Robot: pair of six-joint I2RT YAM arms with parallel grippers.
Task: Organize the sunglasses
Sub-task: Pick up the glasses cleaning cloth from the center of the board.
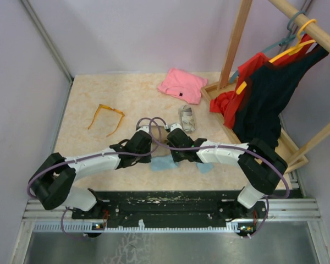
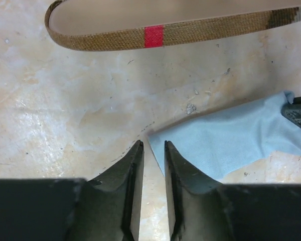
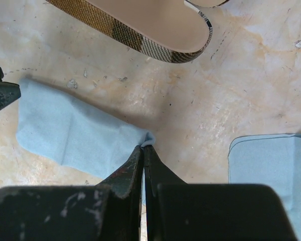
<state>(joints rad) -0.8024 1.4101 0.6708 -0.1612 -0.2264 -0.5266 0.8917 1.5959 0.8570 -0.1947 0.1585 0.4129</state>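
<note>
My right pincer [image 3: 143, 148] is pressed together on a corner of a light blue fabric cloth [image 3: 75, 131]; my left pincer [image 2: 151, 146], slightly spread, grips nothing beside its other end. A second blue cloth [image 3: 263, 168] lies apart, rightward. One pair of orange-amber thin-armed sunglasses [image 1: 111, 109] lies on the beige marbled table [image 1: 99, 88], far left, open room around it. Two cases: an open brown plaid oblong case [image 3: 140, 44], lining showing, just ahead; a grey-patterned oblong case [image 1: 187, 118] beyond.

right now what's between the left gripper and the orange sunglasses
just bare tabletop. the top view shows nothing lying on the stretch from the left gripper up and left to the orange sunglasses
</note>
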